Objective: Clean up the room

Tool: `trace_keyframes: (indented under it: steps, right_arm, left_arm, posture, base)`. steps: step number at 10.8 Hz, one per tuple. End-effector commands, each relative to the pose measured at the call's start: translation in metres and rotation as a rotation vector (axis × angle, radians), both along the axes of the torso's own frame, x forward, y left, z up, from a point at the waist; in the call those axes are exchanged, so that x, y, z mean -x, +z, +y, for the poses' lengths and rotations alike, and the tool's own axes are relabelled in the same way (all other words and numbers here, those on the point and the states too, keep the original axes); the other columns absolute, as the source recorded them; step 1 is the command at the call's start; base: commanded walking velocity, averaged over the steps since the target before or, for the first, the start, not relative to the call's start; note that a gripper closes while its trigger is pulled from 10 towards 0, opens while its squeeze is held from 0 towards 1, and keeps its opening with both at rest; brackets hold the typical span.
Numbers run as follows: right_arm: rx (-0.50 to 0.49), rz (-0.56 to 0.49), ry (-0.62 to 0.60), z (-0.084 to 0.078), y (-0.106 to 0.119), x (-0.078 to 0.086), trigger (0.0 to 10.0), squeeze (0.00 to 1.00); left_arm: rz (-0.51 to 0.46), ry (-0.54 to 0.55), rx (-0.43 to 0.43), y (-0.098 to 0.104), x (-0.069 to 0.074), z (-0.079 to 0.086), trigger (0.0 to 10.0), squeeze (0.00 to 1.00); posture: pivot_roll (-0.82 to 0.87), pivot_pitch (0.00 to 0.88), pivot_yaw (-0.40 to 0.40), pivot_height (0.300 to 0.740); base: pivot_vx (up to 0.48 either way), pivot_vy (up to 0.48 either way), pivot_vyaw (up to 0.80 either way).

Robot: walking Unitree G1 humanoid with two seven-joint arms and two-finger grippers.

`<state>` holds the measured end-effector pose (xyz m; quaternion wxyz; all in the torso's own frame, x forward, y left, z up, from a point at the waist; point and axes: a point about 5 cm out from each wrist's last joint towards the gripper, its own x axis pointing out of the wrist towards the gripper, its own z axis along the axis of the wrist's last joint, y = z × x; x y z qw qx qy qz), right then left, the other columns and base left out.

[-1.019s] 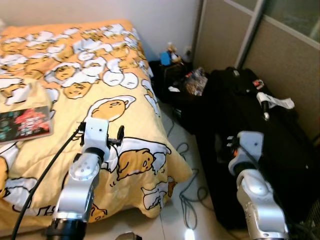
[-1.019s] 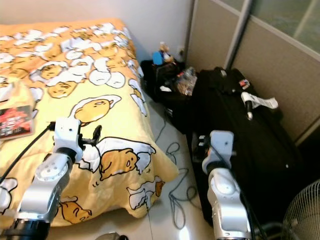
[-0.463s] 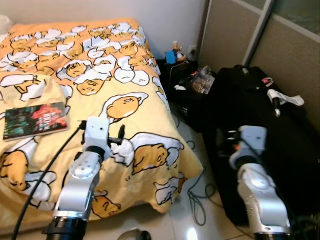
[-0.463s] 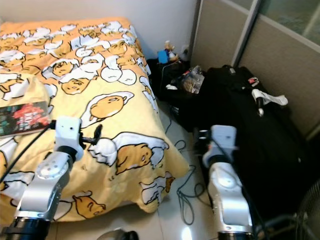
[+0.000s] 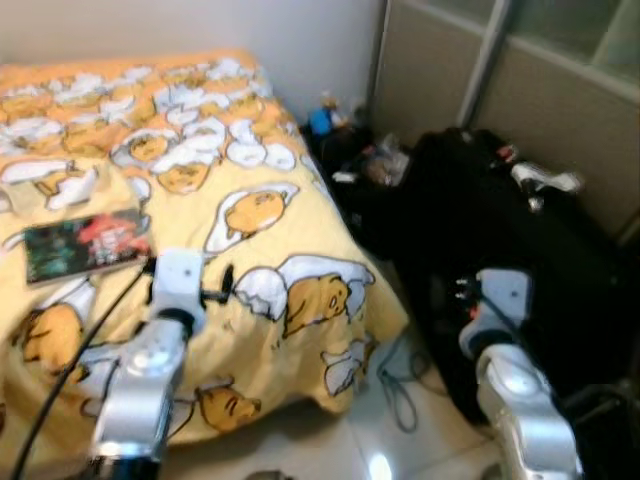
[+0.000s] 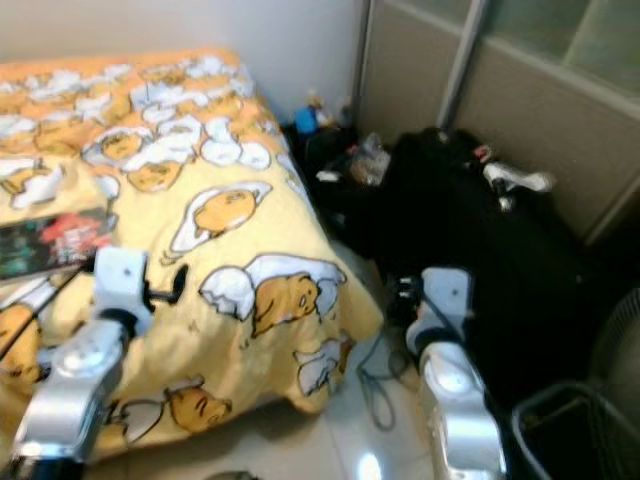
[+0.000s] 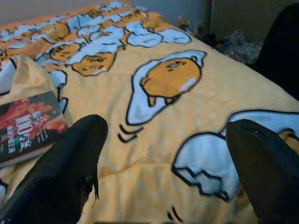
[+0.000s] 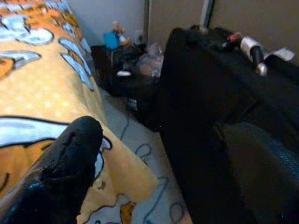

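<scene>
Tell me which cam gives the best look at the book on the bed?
Left wrist view: the book sits close and sharp beside the open left gripper, its red cover lettering partly readable, though one end is cropped. The left eye view shows the whole book flat on the yellow bedspread, but smaller and blurred. The right wrist view faces the black suitcase instead.

Head views soft, motion-blurred throughout, edges of arms and bedspread (image 5: 250,190) print smeared; room evenly lit, moderately bright; small white glare spot on glossy floor (image 5: 380,466) near bottom edge; black suitcase (image 5: 500,240) almost featureless, detail lost in dark; wrist views sharper, dimmer, slightly grainy; black fingers (image 7: 70,163) close to lens, out of focus; book (image 7: 28,126) cover text partly readable.
</scene>
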<state>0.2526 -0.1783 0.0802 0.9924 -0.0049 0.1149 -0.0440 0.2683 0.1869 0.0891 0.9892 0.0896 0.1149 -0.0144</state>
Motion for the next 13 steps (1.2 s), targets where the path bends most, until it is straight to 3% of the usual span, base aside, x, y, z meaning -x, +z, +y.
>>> trace_keyframes:
  steps: [1, 4, 6, 7, 9, 13]
  right_arm:
    - [0.011, -0.017, -0.026, -0.007, 0.005, 0.0, 10.0, 0.0]
    - [-0.047, 0.027, -0.024, -0.005, 0.001, 0.005, 10.0, 0.0]
    - [-0.004, 0.034, -0.059, -0.014, 0.003, 0.005, 10.0, 0.0]
    - [-0.003, 0.026, -0.132, -0.021, 0.003, 0.004, 10.0, 0.0]
    - [-0.004, 0.052, -0.066, -0.008, -0.002, 0.009, 10.0, 0.0]
    - [-0.011, 0.039, -0.052, -0.004, 0.0, 0.007, 10.0, 0.0]
  left_arm:
    - [-0.019, -0.019, -0.002, 0.006, -0.001, -0.007, 10.0, 0.0]
    - [-0.02, -0.01, -0.005, 0.007, 0.0, -0.006, 10.0, 0.0]
    - [-0.023, -0.006, -0.001, 0.008, 0.001, -0.006, 10.0, 0.0]
    - [-0.015, -0.012, -0.014, 0.005, 0.003, -0.005, 10.0, 0.0]
    - [-0.009, -0.004, -0.023, 0.004, 0.006, -0.002, 10.0, 0.0]
    - [-0.015, -0.005, -0.015, 0.007, 0.004, 0.0, 10.0, 0.0]
  posture:
    - [-0.03, 0.0, 0.027, 0.74]
    - [-0.04, 0.0, 0.025, 0.74]
    - [-0.04, 0.0, 0.01, 0.74]
    - [-0.04, 0.0, 0.011, 0.74]
    - [-0.02, 0.0, 0.015, 0.74]
    - [-0.02, 0.0, 0.02, 0.74]
  base:
    - [0.0, 0.277, 0.0]
    - [0.0, 0.277, -0.24]
    - [0.0, 0.277, -0.4]
    - [0.0, 0.281, 0.0]
    - [0.0, 0.291, 0.0]
    - [0.0, 0.295, 0.0]
